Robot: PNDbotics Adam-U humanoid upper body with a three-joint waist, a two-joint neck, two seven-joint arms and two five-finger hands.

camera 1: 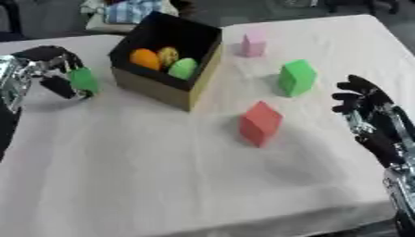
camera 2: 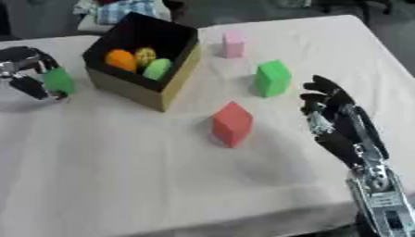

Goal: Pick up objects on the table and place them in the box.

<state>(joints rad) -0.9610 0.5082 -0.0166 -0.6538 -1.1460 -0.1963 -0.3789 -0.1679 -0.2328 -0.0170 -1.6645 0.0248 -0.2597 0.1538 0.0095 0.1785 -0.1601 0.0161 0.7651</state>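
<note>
A cardboard box (camera 1: 154,85) with a black inside stands at the back left; an orange, a yellow and a green rounded thing lie in it. Left of the box my left hand (camera 1: 57,74) is curled round a small green block (camera 1: 83,79), held just above the cloth. A pink block (camera 1: 254,44), a green block (camera 1: 297,77) and a red block (camera 1: 260,123) stand on the cloth right of the box. My right hand (camera 2: 340,125) hovers open at the right, fingers up, holding nothing, to the right of the red and green blocks.
A pale cloth (camera 1: 162,176) covers the table; its front edge runs along the bottom. Beyond the far edge lies some striped fabric (camera 1: 134,10).
</note>
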